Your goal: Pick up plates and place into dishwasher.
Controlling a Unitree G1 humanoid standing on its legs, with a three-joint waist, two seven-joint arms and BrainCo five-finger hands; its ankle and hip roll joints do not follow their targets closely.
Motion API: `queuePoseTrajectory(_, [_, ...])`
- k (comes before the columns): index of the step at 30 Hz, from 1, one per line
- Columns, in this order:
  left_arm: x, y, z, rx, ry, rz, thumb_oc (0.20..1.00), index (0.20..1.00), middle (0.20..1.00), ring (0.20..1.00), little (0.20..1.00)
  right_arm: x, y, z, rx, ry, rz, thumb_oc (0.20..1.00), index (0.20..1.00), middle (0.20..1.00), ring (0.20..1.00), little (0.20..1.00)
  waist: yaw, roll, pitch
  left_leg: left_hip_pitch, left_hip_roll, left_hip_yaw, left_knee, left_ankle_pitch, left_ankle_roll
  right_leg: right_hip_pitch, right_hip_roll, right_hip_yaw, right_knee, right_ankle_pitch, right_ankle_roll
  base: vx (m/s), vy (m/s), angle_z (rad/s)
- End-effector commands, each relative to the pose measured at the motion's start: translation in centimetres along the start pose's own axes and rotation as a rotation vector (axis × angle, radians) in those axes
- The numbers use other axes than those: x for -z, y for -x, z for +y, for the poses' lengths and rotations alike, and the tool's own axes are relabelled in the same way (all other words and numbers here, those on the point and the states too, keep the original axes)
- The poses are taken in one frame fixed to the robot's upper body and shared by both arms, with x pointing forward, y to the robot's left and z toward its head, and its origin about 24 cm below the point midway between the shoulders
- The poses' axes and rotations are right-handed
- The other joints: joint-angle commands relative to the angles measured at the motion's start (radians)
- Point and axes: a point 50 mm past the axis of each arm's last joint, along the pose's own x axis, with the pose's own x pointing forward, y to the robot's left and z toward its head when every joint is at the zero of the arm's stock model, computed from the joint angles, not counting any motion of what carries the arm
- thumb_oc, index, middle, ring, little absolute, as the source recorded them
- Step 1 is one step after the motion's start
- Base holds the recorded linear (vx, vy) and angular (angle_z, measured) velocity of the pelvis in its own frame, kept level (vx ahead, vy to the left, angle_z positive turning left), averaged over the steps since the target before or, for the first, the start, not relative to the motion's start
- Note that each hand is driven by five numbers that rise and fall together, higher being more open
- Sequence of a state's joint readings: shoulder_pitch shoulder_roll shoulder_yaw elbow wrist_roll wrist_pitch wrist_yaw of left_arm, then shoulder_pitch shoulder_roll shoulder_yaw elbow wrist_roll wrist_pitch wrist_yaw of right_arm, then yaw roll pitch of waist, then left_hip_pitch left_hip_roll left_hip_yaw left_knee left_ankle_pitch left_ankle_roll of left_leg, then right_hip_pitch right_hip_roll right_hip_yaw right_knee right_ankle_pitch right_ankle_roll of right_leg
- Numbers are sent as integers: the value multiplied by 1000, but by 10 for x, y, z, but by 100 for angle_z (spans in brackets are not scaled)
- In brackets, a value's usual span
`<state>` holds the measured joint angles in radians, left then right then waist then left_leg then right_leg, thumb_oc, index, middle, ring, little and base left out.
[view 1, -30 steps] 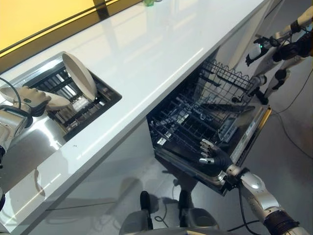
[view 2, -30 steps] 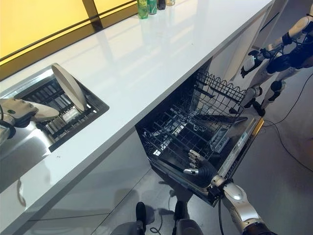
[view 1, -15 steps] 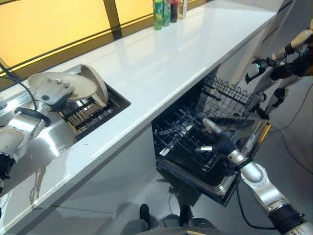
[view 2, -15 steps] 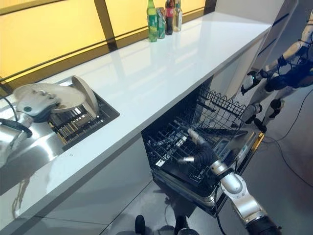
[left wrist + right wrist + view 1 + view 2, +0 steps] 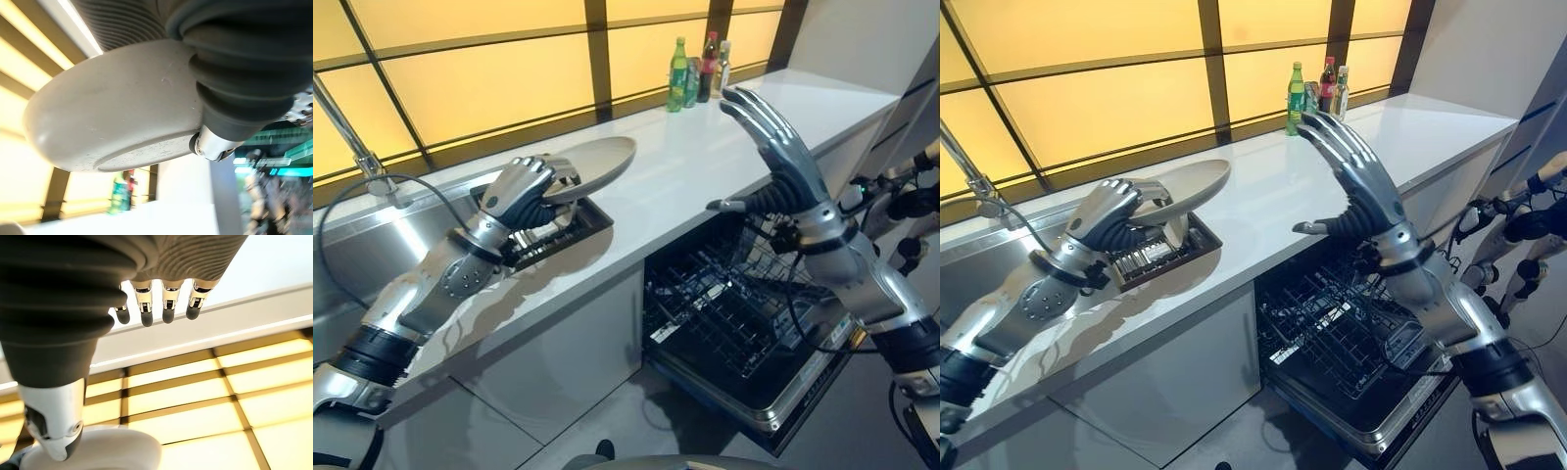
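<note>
My left hand (image 5: 517,192) is shut on the rim of a pale grey plate (image 5: 595,164), held nearly flat above the dark dish rack (image 5: 563,231) set in the counter. The plate's underside (image 5: 112,107) is close up in the left wrist view, and its edge (image 5: 98,450) shows in the right wrist view. My right hand (image 5: 771,149) is raised high over the counter's right part, open with fingers (image 5: 168,308) straight and spread, holding nothing. Below it the dishwasher (image 5: 744,323) stands open with its wire rack (image 5: 1332,323) pulled out.
A long white counter (image 5: 705,166) runs to the right. Several bottles (image 5: 700,70) stand at its back by the yellow windows. A faucet (image 5: 357,157) rises over the steel sink (image 5: 352,255) at the left. Another robot (image 5: 1518,235) stands at the far right.
The camera has tilted up. My left hand has lifted the plate off the rack and turned it flat. My right hand rose from the dishwasher rack to above the counter.
</note>
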<state>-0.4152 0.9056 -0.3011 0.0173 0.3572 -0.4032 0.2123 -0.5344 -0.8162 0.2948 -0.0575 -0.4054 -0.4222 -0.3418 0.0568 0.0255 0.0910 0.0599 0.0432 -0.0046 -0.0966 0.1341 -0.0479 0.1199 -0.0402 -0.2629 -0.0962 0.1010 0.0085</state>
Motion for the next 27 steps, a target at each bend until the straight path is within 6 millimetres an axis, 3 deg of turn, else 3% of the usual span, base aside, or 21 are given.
queuePoseTrajectory(1, [-20, -32, 36, -111, 97, -149, 200, 200, 200, 200, 200, 2, -23, -16, -17, 136, -56, 1000, 1000, 1000, 1000, 1000, 29, -25, 6, 59, -92, -1, 17, -186, 29, 32, -45, -5, 32, -126, 96, 0, 0, 0])
queuePoseTrajectory(7, [-43, -49, 33, -43, 272, -276, 200, 200, 200, 200, 200, 10, -41, -10, -99, 198, -61, 1000, 1000, 1000, 1000, 1000, 41, -35, -8, 66, -94, -11, 18, -186, 30, 42, -43, -10, 30, -128, 91, 20, -21, 5])
queuePoseTrajectory(16, [-62, -61, 35, -7, 325, -389, 200, 200, 200, 200, 200, 14, -54, 9, -253, 188, -62, 1000, 1000, 1000, 1000, 1000, 55, -41, -20, 71, -99, -22, 17, -185, 34, 52, -45, -14, 25, -128, 87, 19, -4, 4])
queuePoseTrajectory(23, [-74, -66, 31, 25, 327, -449, 200, 200, 200, 200, 200, 15, -60, 26, -378, 86, -25, 1000, 1000, 1000, 1000, 1000, 62, -43, -26, 74, -102, -29, 14, -183, 35, 56, -45, -14, 22, -127, 85, 13, 5, 1])
queuePoseTrajectory(24, [-74, -67, 32, 24, 329, -450, 200, 200, 200, 200, 200, 15, -60, 27, -395, 70, -19, 570, 570, 570, 570, 570, 62, -44, -26, 74, -103, -29, 14, -183, 36, 57, -45, -14, 22, -127, 85, 0, 0, 0])
queuePoseTrajectory(25, [-74, -67, 32, 22, 327, -450, 200, 200, 200, 200, 200, 15, -59, 27, -410, 53, -13, 200, 200, 200, 200, 200, 62, -44, -27, 74, -102, -29, 14, -183, 35, 57, -45, -14, 22, -127, 85, 0, 0, 0])
queuePoseTrajectory(27, [-75, -66, 34, 15, 327, -455, 200, 200, 200, 200, 200, 17, -59, 28, -431, -11, 19, 200, 200, 200, 200, 200, 63, -45, -28, 75, -102, -29, 13, -182, 35, 57, -45, -13, 22, -127, 84, 0, 0, 0])
